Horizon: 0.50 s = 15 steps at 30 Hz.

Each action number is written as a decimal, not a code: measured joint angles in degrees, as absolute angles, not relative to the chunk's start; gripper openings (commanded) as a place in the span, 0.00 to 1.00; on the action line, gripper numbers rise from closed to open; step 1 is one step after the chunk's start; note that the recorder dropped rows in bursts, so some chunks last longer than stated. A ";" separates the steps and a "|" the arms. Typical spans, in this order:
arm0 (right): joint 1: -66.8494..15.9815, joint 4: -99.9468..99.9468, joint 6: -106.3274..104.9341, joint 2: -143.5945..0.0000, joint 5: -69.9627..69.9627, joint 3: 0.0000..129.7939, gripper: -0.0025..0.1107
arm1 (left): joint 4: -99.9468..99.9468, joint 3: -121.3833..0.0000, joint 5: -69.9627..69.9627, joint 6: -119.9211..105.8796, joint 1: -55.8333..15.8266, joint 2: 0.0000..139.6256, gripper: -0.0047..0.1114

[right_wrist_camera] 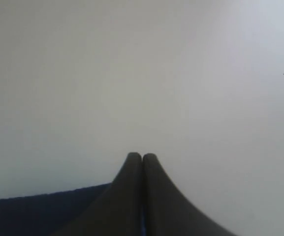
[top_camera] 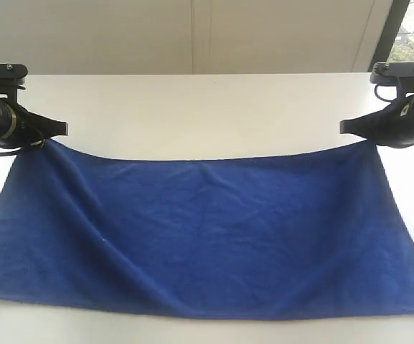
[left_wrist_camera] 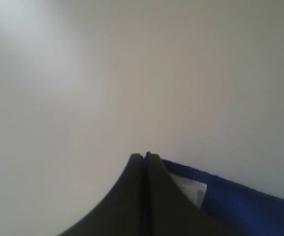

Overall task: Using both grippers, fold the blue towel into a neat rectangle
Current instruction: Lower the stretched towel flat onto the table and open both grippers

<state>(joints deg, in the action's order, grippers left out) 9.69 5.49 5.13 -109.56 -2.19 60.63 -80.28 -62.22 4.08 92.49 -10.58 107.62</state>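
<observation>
At the far corners of the towel (top_camera: 207,236), both pincers were clenched on cloth. The left pincer (top_camera: 62,129) nipped the corner with the white label (left_wrist_camera: 191,189), and a blue sliver showed in the seam of its pressed-together jaws. The right pincer (top_camera: 344,127) nipped the opposite corner. Between them the towel's far edge sagged in a shallow curve. Its remainder lay spread and wrinkled over the white tabletop (top_camera: 192,107), with the near edge flat.
</observation>
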 measured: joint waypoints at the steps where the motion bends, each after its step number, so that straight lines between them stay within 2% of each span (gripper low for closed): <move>1: 10.39 5.49 5.13 -111.22 -3.00 62.51 0.02 | -80.16 -62.71 4.75 92.49 -10.46 108.72 0.04; 7: 12.65 5.49 5.13 -115.74 -4.38 66.42 0.02 | -79.77 -63.16 3.98 92.72 -8.00 109.97 0.04; 15: 12.65 5.49 6.08 -118.65 -3.07 66.63 0.02 | -79.29 -65.48 -4.34 95.88 -7.78 115.45 0.04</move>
